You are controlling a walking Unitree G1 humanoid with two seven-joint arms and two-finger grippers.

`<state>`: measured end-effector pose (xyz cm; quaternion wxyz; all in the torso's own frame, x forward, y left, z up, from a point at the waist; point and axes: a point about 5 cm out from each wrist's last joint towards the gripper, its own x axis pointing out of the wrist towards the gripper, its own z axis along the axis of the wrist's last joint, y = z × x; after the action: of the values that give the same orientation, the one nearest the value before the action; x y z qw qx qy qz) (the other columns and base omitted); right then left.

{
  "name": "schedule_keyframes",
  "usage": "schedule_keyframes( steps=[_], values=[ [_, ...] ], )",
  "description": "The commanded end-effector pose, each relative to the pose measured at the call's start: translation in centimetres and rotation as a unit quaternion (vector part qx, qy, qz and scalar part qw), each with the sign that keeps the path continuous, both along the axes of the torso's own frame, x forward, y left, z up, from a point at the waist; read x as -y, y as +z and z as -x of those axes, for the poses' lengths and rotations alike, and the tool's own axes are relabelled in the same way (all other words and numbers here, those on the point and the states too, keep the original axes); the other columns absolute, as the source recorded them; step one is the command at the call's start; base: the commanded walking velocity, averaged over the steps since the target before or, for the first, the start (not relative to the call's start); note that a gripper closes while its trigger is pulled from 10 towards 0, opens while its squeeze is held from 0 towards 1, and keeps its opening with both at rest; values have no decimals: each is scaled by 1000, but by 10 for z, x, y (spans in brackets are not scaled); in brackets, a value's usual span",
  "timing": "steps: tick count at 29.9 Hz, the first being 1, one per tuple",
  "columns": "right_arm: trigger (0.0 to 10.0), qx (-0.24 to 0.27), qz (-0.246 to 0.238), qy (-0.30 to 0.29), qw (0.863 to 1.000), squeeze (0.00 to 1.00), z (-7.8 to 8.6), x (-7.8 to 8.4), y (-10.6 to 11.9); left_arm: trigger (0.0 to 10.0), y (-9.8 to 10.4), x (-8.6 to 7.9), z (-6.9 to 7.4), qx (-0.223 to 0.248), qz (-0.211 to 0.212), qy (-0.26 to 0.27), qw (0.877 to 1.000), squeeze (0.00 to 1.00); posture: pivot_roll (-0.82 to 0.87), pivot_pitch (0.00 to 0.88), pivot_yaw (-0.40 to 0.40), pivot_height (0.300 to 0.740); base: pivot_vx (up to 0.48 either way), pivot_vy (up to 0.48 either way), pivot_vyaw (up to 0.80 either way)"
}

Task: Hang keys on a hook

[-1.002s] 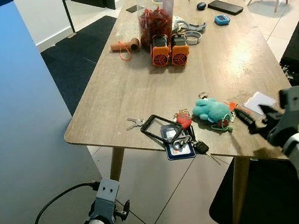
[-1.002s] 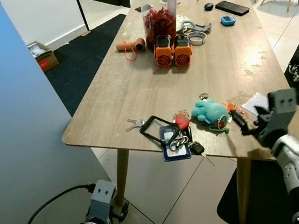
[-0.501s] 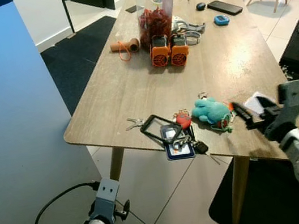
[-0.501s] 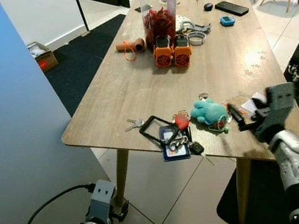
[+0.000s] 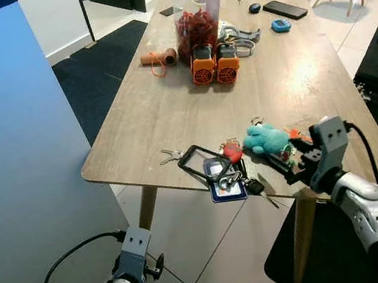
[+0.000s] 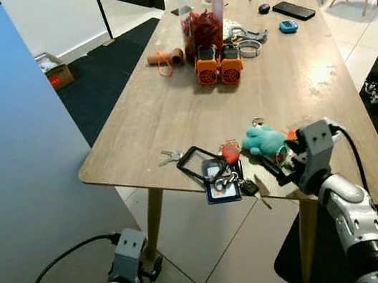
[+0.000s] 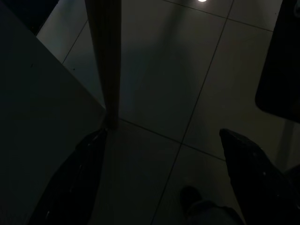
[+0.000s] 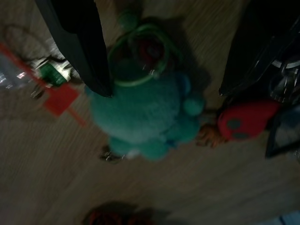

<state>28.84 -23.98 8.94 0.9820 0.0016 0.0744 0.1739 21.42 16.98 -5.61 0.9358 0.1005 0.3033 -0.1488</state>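
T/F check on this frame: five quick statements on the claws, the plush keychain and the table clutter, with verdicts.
1. The right claw is open, one finger on each side of the teal plush keychain. True.
2. The plush keychain is lifted off the table. False: it lies on the wood near the front edge.
3. The left claw hangs low over the floor tiles beside a table leg. True.
4. The big jar has a blue lid. False: the lid is red.
5. A black phone lies at the far end of the table. True.
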Motion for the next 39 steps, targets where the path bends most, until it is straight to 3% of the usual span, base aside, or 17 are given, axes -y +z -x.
schedule_keyframes(
  steps=[1, 3, 4, 5, 6, 7, 11, 12, 15, 19, 20, 21, 22, 24, 27, 28, 39],
  values=[
    [8824, -12, 10, -8, 1000, 0, 5, 7, -4, 10000, -1, -2, 2, -1, -6, -7, 1000, 0, 67, 37, -28, 740, 0, 0, 0],
    [8824, -14, 10, -10, 1000, 0, 5, 8, -5, 10000, -1, -2, 2, -1, -6, -8, 1000, 0, 67, 37, -28, 740, 0, 0, 0],
    [5725, -17, 10, -14, 1000, 0, 7, 10, -6, 10000, 0, -2, 1, 0, -5, -8, 1000, 0, 67, 35, -29, 740, 0, 0, 0],
    [4431, -19, 9, -16, 1000, 0, 9, 12, -7, 10000, 0, -2, 1, 0, -5, -8, 1000, 0, 67, 35, -29, 740, 0, 0, 0],
    [4431, -19, 9, -16, 1000, 0, 9, 12, -7, 10000, 0, -2, 1, 0, -5, -8, 1000, 0, 67, 35, -29, 740, 0, 0, 0],
    [5255, -22, 8, -20, 1000, 0, 11, 14, -9, 10000, 0, -1, 1, 1, -4, -9, 1000, 0, 68, 35, -28, 740, 0, 0, 0],
    [5255, -23, 8, -22, 999, 0, 12, 16, -9, 10000, 0, -1, 0, 2, -4, -9, 1000, 0, 68, 35, -28, 740, 0, 0, 0],
    [10000, -24, 9, -26, 999, 0, 13, 17, -10, 10000, 1, -2, 0, 2, -4, -9, 1000, 0, 68, 35, -28, 740, 0, 0, 0],
    [9176, -24, 7, -34, 999, 0, 14, 21, -10, 10000, 1, -2, 0, 3, -4, -10, 1000, 0, 68, 35, -28, 740, 0, 0, 0],
    [9176, -24, 5, -36, 999, 0, 14, 22, -10, 10000, 1, -2, 0, 3, -4, -10, 1000, 0, 68, 35, -28, 740, 0, 0, 0],
    [3490, -24, 4, -36, 999, 0, 13, 22, -9, 10000, 1, -2, 0, 3, -5, -9, 1000, 0, 71, 38, -24, 740, 0, 0, 0],
    [3490, -24, 4, -36, 999, 0, 13, 22, -9, 10000, 1, -2, 0, 3, -5, -9, 1000, 0, 71, 38, -24, 740, 0, 0, 0],
    [2510, -24, 3, -37, 999, 0, 13, 22, -9, 10000, 1, -2, 0, 4, -5, -9, 1000, 0, 72, 39, -25, 740, 0, 0, 0],
    [1686, -24, 2, -38, 999, 0, 12, 22, -9, 10000, 1, -3, 0, 4, -5, -8, 1000, 0, 72, 39, -25, 740, 0, 0, 0],
    [1686, -24, 2, -38, 999, 0, 12, 22, -9, 10000, 1, -3, 0, 4, -5, -8, 1000, 0, 72, 39, -25, 740, 0, 0, 0],
    [0, -25, 2, -38, 999, 0, 12, 22, -9, 10000, 1, -3, 0, 3, -5, -8, 1000, 0, 72, 42, -26, 740, 0, 0, 0],
    [0, -20, -2, -42, 999, 0, 9, 23, -6, 10000, 1, -3, 0, 1, -6, -6, 1000, 0, 75, 45, -25, 740, 0, 0, 0]
  ],
)
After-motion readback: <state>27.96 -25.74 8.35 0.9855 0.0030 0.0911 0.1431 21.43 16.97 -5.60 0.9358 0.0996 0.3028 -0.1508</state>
